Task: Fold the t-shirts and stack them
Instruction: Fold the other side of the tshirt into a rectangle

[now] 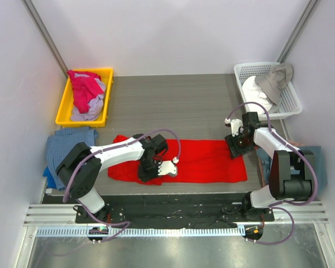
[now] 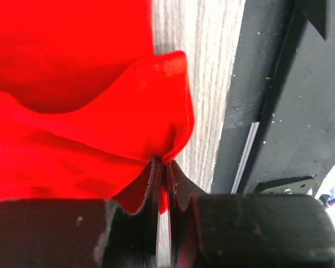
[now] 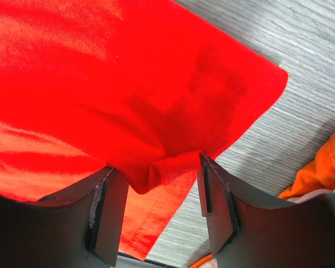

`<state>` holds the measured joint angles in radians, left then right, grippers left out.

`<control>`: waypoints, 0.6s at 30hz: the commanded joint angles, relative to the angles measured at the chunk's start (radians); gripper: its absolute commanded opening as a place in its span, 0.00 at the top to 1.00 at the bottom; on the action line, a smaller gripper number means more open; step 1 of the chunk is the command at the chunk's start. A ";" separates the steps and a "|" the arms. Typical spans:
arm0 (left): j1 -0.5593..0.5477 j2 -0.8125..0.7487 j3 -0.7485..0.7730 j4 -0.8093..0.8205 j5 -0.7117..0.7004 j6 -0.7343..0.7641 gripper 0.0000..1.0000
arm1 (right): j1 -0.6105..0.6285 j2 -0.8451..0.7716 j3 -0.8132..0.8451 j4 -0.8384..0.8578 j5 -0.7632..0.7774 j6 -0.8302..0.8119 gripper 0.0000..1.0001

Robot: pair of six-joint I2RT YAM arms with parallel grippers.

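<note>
Between nearly closed left end effector jaws, pinches red t-shirt fold at lower centre of frame, straddles its upper-right corner with half-open right end effector, long axis left-right across desk.

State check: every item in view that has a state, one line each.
red t-shirt: laid out flat on the table, not stacked
left gripper: shut, pinching the red t-shirt's near edge
right gripper: open, jaws astride a raised fold at the shirt's corner
pink t-shirt: crumpled in the yellow bin
lavender t-shirt: crumpled under the pink one
white basket: holds bunched pale cloth
</note>
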<state>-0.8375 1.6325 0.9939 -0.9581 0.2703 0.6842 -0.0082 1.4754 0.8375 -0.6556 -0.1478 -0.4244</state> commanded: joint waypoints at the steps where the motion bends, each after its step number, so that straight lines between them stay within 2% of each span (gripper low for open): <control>1: -0.002 -0.013 0.000 0.070 -0.026 -0.020 0.88 | 0.004 -0.012 0.018 0.011 -0.006 -0.004 0.42; 10: -0.002 -0.014 0.017 0.108 -0.072 -0.035 0.86 | 0.004 -0.009 0.014 0.016 -0.010 -0.002 0.43; 14: -0.002 0.012 0.008 0.124 -0.083 -0.037 0.77 | 0.004 -0.010 0.009 0.016 -0.009 -0.002 0.43; 18: 0.000 -0.040 -0.004 0.140 -0.085 -0.045 0.70 | 0.004 -0.017 0.000 0.019 0.001 -0.008 0.42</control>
<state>-0.8375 1.6390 0.9920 -0.8608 0.1947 0.6529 -0.0082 1.4754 0.8375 -0.6548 -0.1482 -0.4244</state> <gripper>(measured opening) 0.269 0.577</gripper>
